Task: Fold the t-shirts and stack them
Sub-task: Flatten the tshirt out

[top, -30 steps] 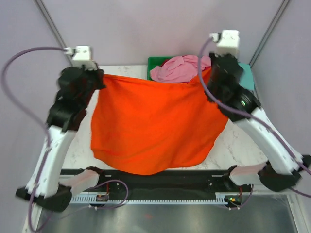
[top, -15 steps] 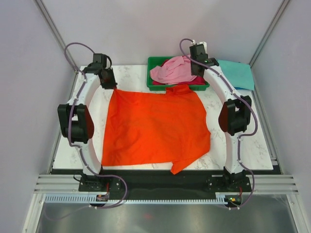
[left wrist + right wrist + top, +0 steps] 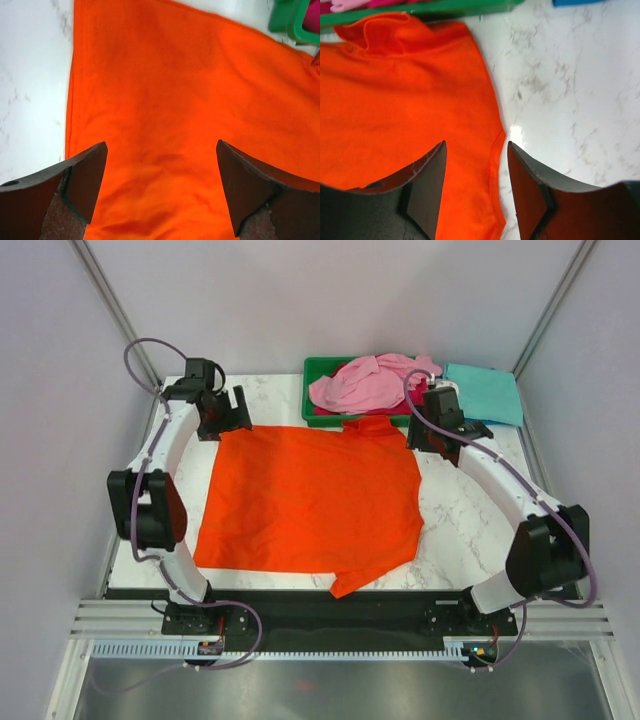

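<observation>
The bright orange t-shirt (image 3: pixel 310 505) lies spread flat on the marble table (image 3: pixel 470 530). My left gripper (image 3: pixel 230 418) hovers open over its far left corner; in the left wrist view its gripper (image 3: pixel 161 150) spans bare orange cloth (image 3: pixel 190 95), holding nothing. My right gripper (image 3: pixel 428 437) is open above the shirt's far right edge; in the right wrist view the gripper (image 3: pixel 476 145) straddles the orange hem (image 3: pixel 395 100) without pinching it. A light pink t-shirt (image 3: pixel 362 383) is heaped in the green tray (image 3: pixel 312 368). A teal t-shirt (image 3: pixel 487 394) lies at the back right.
The green tray stands at the back centre, its rim touching a ruffled bit of orange cloth (image 3: pixel 382 30). The tray's edge (image 3: pixel 420 9) and corner (image 3: pixel 287 20) show in the wrist views. Bare marble (image 3: pixel 570 90) lies right of the orange shirt.
Both grippers held the orange shirt up a second ago. They lowered it flat onto the table, opened and let go. The right arm has swung outward to the right.
</observation>
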You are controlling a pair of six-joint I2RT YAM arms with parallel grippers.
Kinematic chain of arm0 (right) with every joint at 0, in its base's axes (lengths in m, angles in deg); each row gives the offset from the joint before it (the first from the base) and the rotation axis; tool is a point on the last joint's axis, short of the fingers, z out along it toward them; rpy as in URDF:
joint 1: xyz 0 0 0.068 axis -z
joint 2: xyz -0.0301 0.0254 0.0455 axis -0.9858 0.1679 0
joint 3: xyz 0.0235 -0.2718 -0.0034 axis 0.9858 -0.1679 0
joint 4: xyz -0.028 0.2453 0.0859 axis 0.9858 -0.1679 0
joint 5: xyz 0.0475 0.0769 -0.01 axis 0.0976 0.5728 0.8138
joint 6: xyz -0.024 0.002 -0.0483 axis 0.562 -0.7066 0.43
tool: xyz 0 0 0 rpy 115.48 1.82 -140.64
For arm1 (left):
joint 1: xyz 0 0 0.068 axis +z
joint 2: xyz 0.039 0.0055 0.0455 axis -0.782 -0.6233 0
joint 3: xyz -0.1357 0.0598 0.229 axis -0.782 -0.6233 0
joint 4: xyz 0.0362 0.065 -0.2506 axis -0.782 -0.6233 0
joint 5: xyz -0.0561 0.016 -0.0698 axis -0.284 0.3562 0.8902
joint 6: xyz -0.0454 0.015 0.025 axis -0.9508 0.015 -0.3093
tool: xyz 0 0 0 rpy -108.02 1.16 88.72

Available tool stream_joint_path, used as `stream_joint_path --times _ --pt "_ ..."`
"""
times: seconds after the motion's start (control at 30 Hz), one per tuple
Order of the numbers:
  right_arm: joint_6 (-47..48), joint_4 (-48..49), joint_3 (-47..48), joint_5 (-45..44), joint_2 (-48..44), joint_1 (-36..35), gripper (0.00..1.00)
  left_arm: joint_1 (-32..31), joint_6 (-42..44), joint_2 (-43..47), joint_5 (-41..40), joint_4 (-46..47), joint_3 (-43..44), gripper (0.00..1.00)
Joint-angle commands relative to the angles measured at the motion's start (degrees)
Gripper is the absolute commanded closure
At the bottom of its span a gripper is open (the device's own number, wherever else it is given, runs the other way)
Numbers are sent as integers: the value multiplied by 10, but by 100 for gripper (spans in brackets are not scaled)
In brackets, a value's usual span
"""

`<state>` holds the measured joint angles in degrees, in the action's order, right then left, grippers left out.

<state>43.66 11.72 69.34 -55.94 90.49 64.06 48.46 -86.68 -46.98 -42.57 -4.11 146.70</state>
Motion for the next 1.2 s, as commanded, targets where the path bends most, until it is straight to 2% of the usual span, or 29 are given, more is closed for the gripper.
stream_joint_path --times 0.0,0.03,0.07,0.1,0.13,0.2,0.3,0.4,0.5,0.57,0.77,0.8,0.93,1.17 --pt "-67 61 -101 84 -87 -1 40 -4 -52 152 -8 27 -120 4" --pt "-78 86 -157 94 -105 -8 39 -6 -60 177 -8 42 -159 4" --pt "-88 94 -181 104 -134 -13 39 -8 -75 208 -5 57 -197 4" --pt "-107 102 -202 110 -142 -21 39 -11 -84 234 0 85 -271 4" --pt "-115 111 -231 108 -148 -49 38 -11 -94 278 3 101 -306 4" --pt "-124 110 -247 96 -147 -78 38 -17 -116 311 18 130 -399 4" --pt "-154 95 -275 42 -152 -135 38 -28 -152 359 37 182 -486 7" --pt "-216 94 -329 6 -212 -183 38 -51 -172 410 40 202 -533 9" --pt "-270 79 -367 -16 -273 -258 39 -68 -164 467 55 190 -551 10" --pt "-318 48 -383 -56 -302 -342 39 -73 -153 492 61 157 -544 10" --pt "-459 -39 -414 -152 -311 -552 40 -78 -95 547 78 90 -500 9" --pt "-495 -51 -415 -172 -310 -568 39 -78 -89 549 82 81 -499 9" --pt "-541 -99 -414 -193 -296 -613 38 -83 -83 558 106 94 -510 9" --pt "-588 -108 -429 -205 -267 -630 36 -83 -77 559 141 109 -517 9"
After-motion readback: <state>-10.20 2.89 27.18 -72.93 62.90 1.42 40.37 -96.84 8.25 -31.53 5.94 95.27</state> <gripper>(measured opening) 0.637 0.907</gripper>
